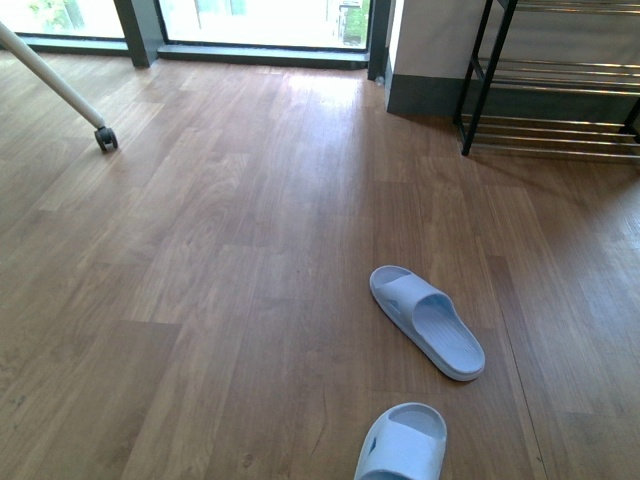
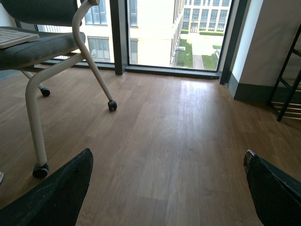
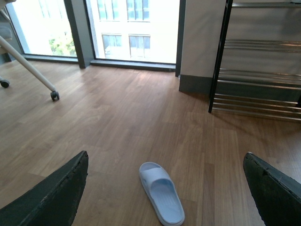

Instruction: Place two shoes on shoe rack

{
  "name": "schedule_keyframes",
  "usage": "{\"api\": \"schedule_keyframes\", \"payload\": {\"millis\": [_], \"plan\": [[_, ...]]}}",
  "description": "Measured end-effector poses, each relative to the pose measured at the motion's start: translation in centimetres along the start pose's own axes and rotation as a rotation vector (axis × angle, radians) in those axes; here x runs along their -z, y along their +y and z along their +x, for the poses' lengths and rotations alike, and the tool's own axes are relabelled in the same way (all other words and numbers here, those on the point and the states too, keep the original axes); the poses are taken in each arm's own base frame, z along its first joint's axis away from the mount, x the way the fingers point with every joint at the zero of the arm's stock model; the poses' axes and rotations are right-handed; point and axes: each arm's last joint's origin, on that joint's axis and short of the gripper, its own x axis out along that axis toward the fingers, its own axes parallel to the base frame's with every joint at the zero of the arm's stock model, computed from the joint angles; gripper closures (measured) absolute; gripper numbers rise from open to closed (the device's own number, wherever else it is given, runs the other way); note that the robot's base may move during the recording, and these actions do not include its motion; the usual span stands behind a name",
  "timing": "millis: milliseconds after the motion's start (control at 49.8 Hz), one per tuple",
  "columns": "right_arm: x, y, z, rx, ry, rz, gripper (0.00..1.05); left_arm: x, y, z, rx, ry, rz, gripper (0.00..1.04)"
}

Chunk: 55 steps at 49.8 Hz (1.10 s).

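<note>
Two pale blue rubber slides lie on the wooden floor in the front view: one slide [image 1: 428, 322] is whole, and the other slide [image 1: 402, 445] is cut off by the frame's lower edge. The black shoe rack [image 1: 545, 80] with silver bars stands at the far right against the wall. Neither arm shows in the front view. My right gripper [image 3: 165, 188] is open above the floor, and a slide [image 3: 162, 192] lies between its fingers' line of sight with the shoe rack [image 3: 256, 77] beyond. My left gripper [image 2: 167, 186] is open over bare floor, with an edge of the shoe rack [image 2: 288, 80] at the side.
A chair with white legs on castors [image 2: 56, 89] stands close to the left gripper, and one of its legs [image 1: 60, 85] shows at the far left in the front view. Floor-to-ceiling windows [image 1: 250, 20] and a grey-skirted wall [image 1: 425, 70] close the far side.
</note>
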Motion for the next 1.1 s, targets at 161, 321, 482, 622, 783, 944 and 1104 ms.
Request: {"api": "schedule_keyframes", "payload": {"millis": [161, 321, 482, 622, 783, 944, 1104], "plan": [[0.0, -0.01, 0.0, 0.004, 0.0, 0.0, 0.09, 0.0, -0.02, 0.0, 0.006, 0.0, 0.0, 0.09], [0.0, -0.03, 0.0, 0.008, 0.0, 0.0, 0.09, 0.0, -0.04, 0.0, 0.01, 0.0, 0.0, 0.09], [0.0, -0.02, 0.0, 0.004, 0.0, 0.0, 0.09, 0.0, -0.03, 0.0, 0.007, 0.0, 0.0, 0.09], [0.0, -0.03, 0.0, 0.01, 0.0, 0.0, 0.09, 0.0, -0.04, 0.0, 0.01, 0.0, 0.0, 0.09], [0.0, -0.03, 0.0, 0.009, 0.0, 0.0, 0.09, 0.0, -0.04, 0.0, 0.01, 0.0, 0.0, 0.09], [0.0, -0.03, 0.0, 0.009, 0.0, 0.0, 0.09, 0.0, -0.04, 0.0, 0.01, 0.0, 0.0, 0.09], [0.0, -0.03, 0.0, 0.009, 0.0, 0.0, 0.09, 0.0, -0.03, 0.0, 0.01, 0.0, 0.0, 0.09]]}}
